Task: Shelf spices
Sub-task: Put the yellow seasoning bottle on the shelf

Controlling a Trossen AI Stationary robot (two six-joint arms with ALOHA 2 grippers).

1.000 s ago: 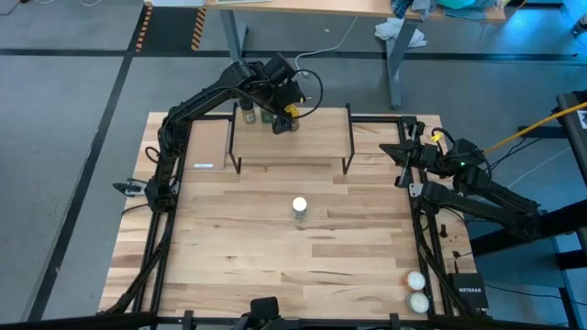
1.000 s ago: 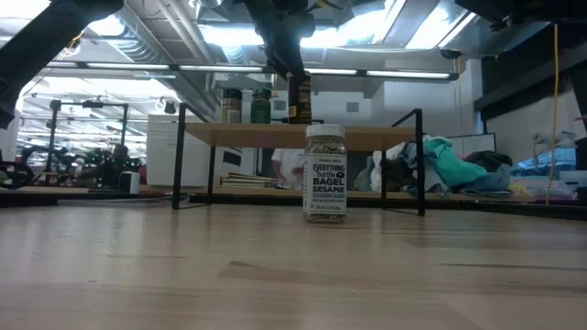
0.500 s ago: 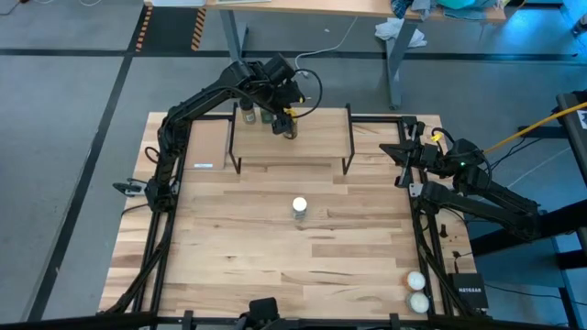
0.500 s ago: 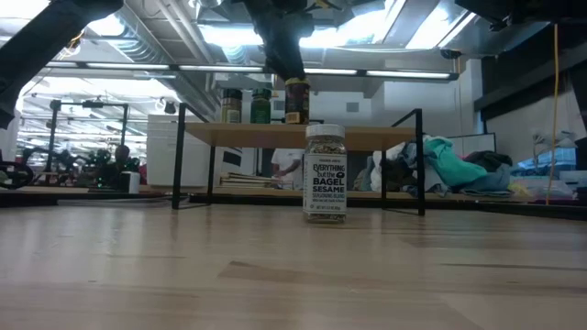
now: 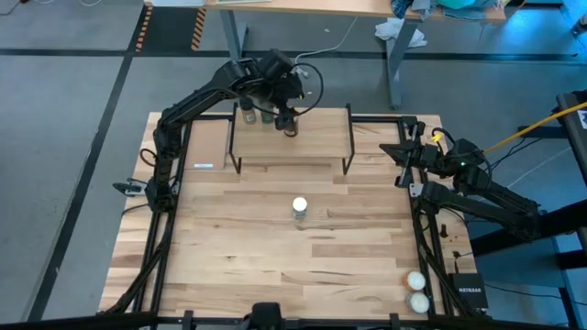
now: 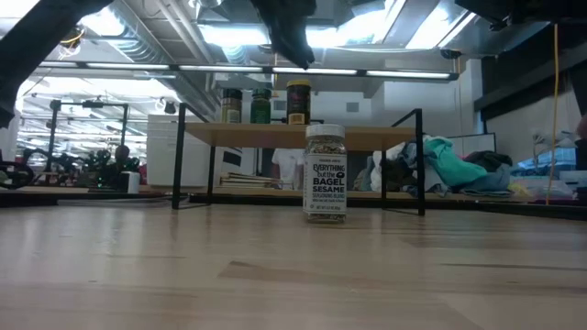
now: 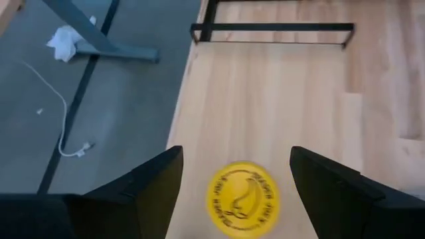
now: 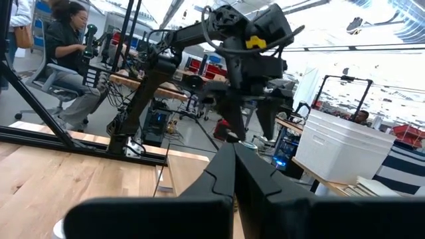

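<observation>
Your left gripper [image 7: 236, 166] hangs over the low light-wood shelf on black legs [image 5: 316, 137] at 12 o'clock on the table, fingers apart around nothing. The amber jar with the yellow lid [image 7: 242, 198] stands alone below it, beside the green-lidded jar [image 6: 260, 106] and black-lidded jar [image 6: 231, 106]. Lift straight up so you don't bump it. The white-lidded jar [image 5: 299, 208] waits at the table's middle. Your right gripper [image 8: 229, 182] rests at 3 o'clock, fingers together.

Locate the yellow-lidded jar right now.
The yellow-lidded jar stands on the shelf near its middle, just right of the green-lidded jar, with the open left pincer directly above it.
</observation>
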